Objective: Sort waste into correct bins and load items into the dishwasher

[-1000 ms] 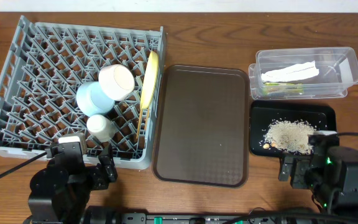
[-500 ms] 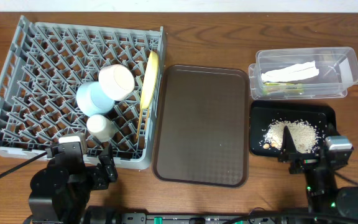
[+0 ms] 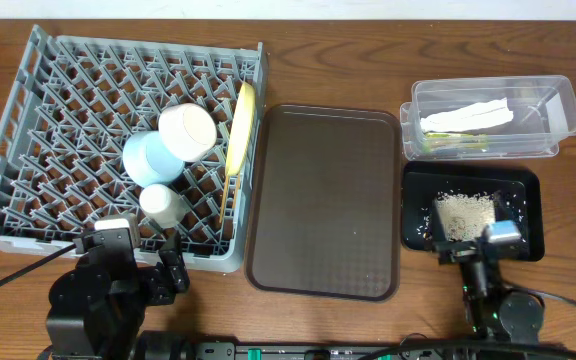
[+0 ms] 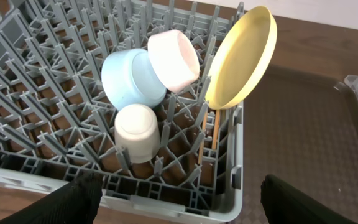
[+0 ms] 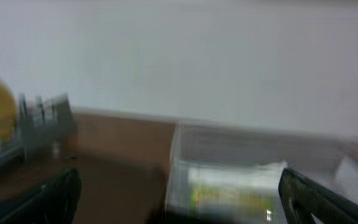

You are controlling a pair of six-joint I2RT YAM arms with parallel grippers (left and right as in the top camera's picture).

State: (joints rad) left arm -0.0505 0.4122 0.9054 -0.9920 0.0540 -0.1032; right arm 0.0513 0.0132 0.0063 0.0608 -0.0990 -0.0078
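The grey dish rack (image 3: 28, 110) holds the yellow plate (image 3: 240, 128) upright, the light blue bowl (image 3: 150, 158), the white bowl (image 3: 188, 130) and the cream cup (image 3: 160, 203). The left wrist view shows the plate (image 4: 241, 59), both bowls, the cup (image 4: 137, 130) and the wooden chopsticks (image 4: 215, 127) below the plate. The clear tub (image 3: 558, 105) holds the white napkin (image 3: 466, 117) and the green-yellow wrapper (image 3: 453, 144). The black tray (image 3: 524, 190) holds rice-like crumbs (image 3: 463, 214). My left gripper (image 4: 179, 208) is open before the rack's near rim. My right gripper (image 5: 179, 205) is open, over the black tray.
The brown serving tray (image 3: 323, 200) lies between the rack and the bins. The right wrist view is blurred; it shows the clear tub (image 5: 253, 180) ahead, the wall behind and the rack (image 5: 42, 121) at the far left.
My right arm has moved forward over the black tray, and its view now points level toward the tub. The crumbs lie no more spread over the tray. The left arm has not moved.
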